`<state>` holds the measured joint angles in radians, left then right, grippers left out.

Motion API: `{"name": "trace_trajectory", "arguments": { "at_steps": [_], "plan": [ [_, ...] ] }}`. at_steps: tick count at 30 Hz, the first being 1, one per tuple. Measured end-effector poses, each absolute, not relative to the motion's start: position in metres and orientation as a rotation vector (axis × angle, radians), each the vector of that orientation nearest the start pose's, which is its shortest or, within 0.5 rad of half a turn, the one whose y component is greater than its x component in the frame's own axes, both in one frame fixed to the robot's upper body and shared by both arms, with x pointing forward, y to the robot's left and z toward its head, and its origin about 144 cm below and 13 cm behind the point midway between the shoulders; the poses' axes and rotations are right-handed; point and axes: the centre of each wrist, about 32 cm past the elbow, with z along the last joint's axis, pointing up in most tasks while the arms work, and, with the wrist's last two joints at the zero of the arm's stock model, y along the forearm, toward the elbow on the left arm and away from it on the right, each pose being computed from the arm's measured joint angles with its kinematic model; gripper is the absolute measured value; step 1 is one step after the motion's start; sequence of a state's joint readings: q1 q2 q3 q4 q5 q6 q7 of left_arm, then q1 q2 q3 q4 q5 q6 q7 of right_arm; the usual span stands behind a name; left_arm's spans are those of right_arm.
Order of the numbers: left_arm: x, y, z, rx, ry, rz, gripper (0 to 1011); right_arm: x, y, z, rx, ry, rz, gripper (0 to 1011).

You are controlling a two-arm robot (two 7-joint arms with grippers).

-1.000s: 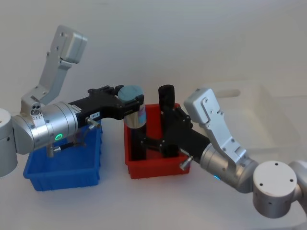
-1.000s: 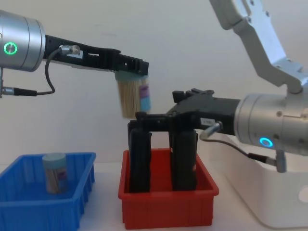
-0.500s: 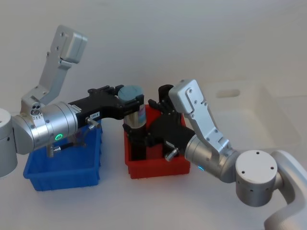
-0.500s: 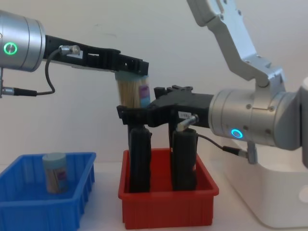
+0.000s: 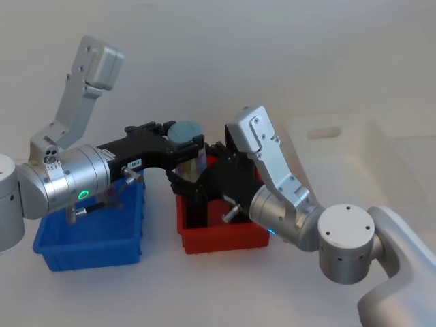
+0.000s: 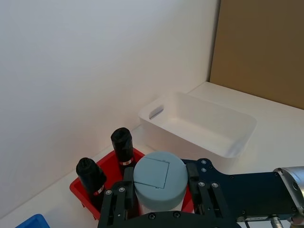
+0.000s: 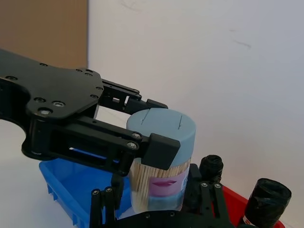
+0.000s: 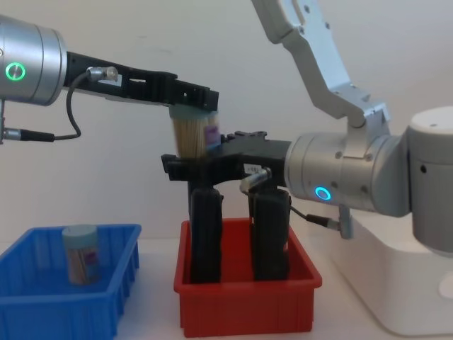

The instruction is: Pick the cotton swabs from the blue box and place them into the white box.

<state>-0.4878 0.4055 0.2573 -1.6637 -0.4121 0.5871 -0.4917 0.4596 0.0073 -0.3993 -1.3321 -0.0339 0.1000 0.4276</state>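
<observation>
Silver left arm point(image 8: 35, 42) bears a green ring light point(image 8: 14, 71), right arm point(image 8: 361, 170) blue

Four black objects point(image 8: 205, 234) stand upright in the red bin point(image 8: 244, 304) (between the blue box point(image 8: 42, 312) and the white box point(image 5: 340, 170)), below the held cotton swabs point(image 8: 190, 138). The right gripper point(image 8: 185, 167), jaws spread, and its arm cross above them; over the white box the air seems open.

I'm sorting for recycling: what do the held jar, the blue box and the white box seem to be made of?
Jar, held by the left gripper over the red bin: clear glossy plastic likely, sticks showing through; matte grey-blue lid. Blue box: moulded plastic, ribbed walls. White box: smooth, slightly shiny plastic, rounded corners.
</observation>
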Motion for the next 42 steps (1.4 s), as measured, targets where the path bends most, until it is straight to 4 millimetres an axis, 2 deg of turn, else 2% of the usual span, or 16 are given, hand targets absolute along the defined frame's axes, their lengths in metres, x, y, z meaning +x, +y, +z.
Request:
{"name": "trace_trajectory", "arguments": {
  "at_steps": [2,9,16,18,21,27,42],
  "plan": [
    [0.544,0.257,1.337,0.17,0.037,0.833,665,0.561,-0.105,1.234,-0.098,-0.207,-0.778,862],
    [0.544,0.257,1.337,0.17,0.037,0.834,665,0.565,-0.101,1.234,-0.095,-0.193,-0.779,637],
    [0.544,0.257,1.337,0.17,0.037,0.834,685,0.567,-0.099,1.234,-0.092,-0.187,-0.779,626],
    [0.544,0.257,1.337,0.17,0.037,0.834,777,0.567,-0.097,1.234,-0.092,-0.187,-0.778,626],
    [0.544,0.257,1.337,0.17,0.037,0.833,830,0.567,-0.097,1.234,-0.091,-0.187,-0.781,626],
    [0.544,0.257,1.337,0.17,0.037,0.832,1003,0.568,-0.096,1.234,-0.091,-0.188,-0.799,626],
    [0.544,0.257,1.337,0.17,0.037,0.833,1004,0.563,-0.096,1.237,-0.11,-0.186,-0.923,626]
  ]
}}
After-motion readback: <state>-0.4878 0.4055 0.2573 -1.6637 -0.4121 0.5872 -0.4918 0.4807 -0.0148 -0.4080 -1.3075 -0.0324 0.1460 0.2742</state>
